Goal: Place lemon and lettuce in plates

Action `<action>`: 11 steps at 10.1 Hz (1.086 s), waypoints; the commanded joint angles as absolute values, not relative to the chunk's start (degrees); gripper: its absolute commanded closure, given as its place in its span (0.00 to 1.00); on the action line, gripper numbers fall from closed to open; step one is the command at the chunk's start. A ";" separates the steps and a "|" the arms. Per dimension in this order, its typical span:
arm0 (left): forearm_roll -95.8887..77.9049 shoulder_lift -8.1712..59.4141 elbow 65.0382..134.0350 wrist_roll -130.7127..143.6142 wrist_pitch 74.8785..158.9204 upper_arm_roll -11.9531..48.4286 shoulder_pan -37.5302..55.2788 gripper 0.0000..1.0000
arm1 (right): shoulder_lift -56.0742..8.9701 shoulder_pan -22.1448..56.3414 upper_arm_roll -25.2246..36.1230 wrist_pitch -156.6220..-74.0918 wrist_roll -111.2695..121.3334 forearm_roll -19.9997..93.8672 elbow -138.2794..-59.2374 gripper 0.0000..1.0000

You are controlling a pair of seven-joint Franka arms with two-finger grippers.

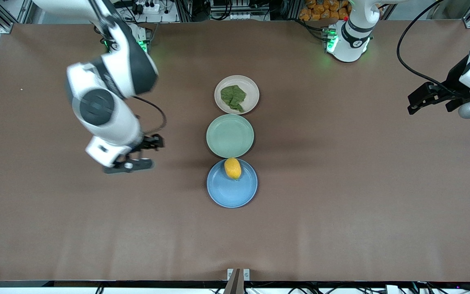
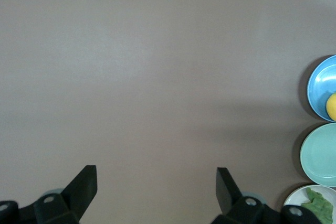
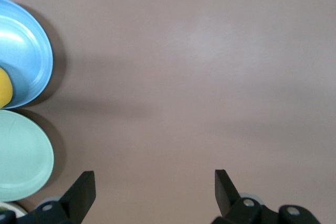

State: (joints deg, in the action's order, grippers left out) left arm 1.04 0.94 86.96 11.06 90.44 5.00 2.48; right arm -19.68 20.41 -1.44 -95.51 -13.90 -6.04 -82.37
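Three plates sit in a touching line between the two tools, and both task items already rest in them, so I judge the job done. The lettuce (image 1: 233, 97) lies in the beige-pink plate (image 1: 252, 90), closest to the bases. The lemon (image 1: 232, 168) sits in the blue plate (image 1: 231, 194), against the rim that meets the mint-green plate (image 1: 230, 136), which stays bare.

The right tool (image 1: 139, 154) hangs wide and empty over bare tabletop (image 1: 341, 212), well apart from the blue plate toward its own arm's end. The left tool (image 1: 414, 104), equally wide and empty, waits over the tabletop's other end; both look pulled clear to leave the plates alone.

The brown tabletop is matte and plain. Along its base edge stand aluminium framing, cables and a heap of orange objects (image 1: 320, 10).
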 commanded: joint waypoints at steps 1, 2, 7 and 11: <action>-0.26 -0.62 88.16 9.67 90.35 5.71 1.76 0.00 | -11.37 20.13 -1.23 -88.62 -12.14 -7.21 -84.20 0.00; -0.26 -0.53 88.07 9.67 90.53 5.71 1.76 0.00 | -9.60 20.13 -0.80 -87.29 -11.43 -7.21 -83.94 0.00; -0.88 -0.35 88.15 9.41 90.53 5.71 1.93 0.00 | -7.21 19.60 8.69 -90.08 -3.08 1.76 -83.85 0.00; -0.70 -0.09 87.98 9.40 90.35 5.71 2.02 0.00 | -6.50 15.48 8.09 -91.05 -3.96 2.37 -84.29 0.00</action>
